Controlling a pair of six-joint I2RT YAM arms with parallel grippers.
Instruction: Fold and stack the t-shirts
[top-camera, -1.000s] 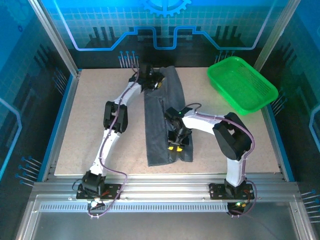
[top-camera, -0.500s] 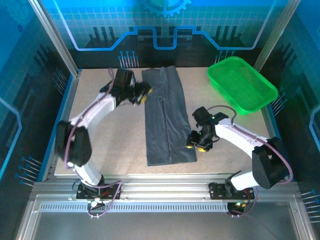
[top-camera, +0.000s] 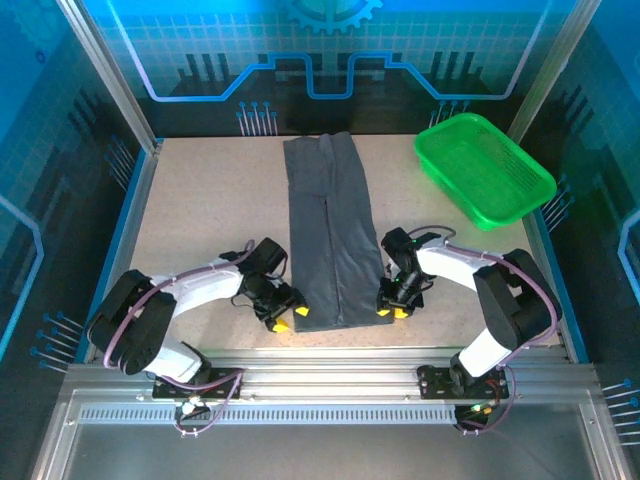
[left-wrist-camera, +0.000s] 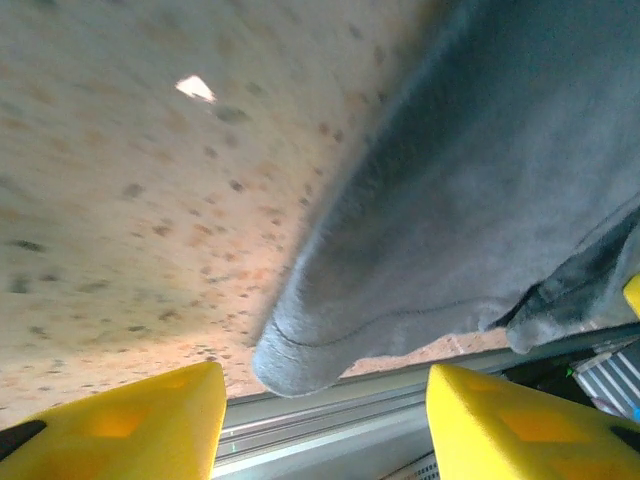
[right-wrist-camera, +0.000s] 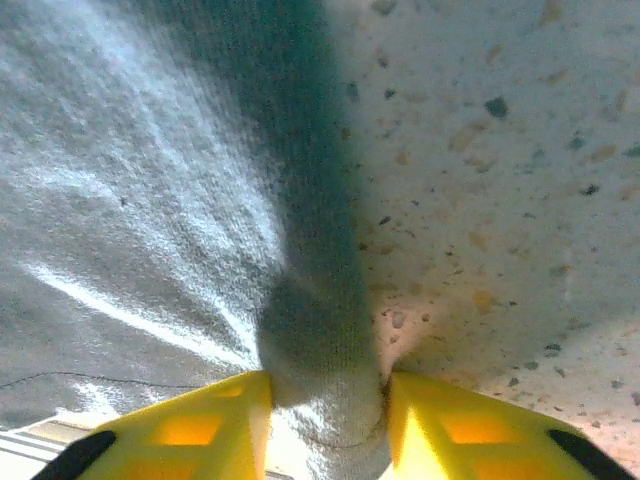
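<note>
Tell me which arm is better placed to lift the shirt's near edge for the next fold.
Right, probably. The right gripper is closing on the near right corner of the t-shirt; the left gripper is open, its corner between the fingers.

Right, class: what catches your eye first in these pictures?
A long grey shirt lies folded into a strip down the middle of the table, with a bright green basket at the far right corner. The left gripper sits open at the shirt's near left corner; the right gripper is closing on the near right edge.
</note>
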